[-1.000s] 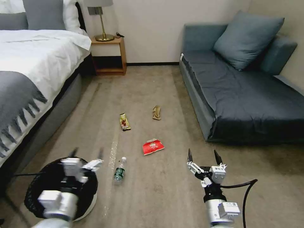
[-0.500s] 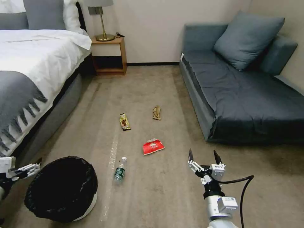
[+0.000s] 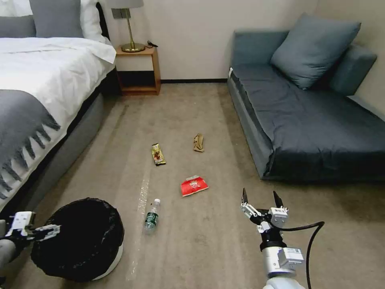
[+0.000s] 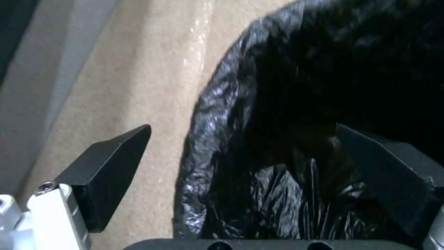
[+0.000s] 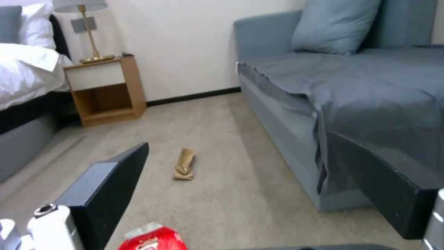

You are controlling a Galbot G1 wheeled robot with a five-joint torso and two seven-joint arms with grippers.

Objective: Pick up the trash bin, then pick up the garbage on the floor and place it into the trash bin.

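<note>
Trash bin (image 3: 78, 239) on carpet at near left, rim just beside left gripper (image 3: 44, 232), fingers spread wide, one either side of rim. Right gripper (image 3: 260, 196) wide open, empty, well apart.

Soft, even room light with faint shadows; glare glints on the trash bin (image 4: 222, 114) liner, and both wrist views look blurred, grainy.

Beige carpet floor (image 3: 208, 245) carrying everything: trash bin (image 3: 78, 239) sitting near-left, bottle (image 3: 151, 216) lying just beside it, red packet (image 3: 193, 186), gold wrapper (image 3: 158, 154), tan wrapper (image 3: 198, 142) lying farther out.
</note>
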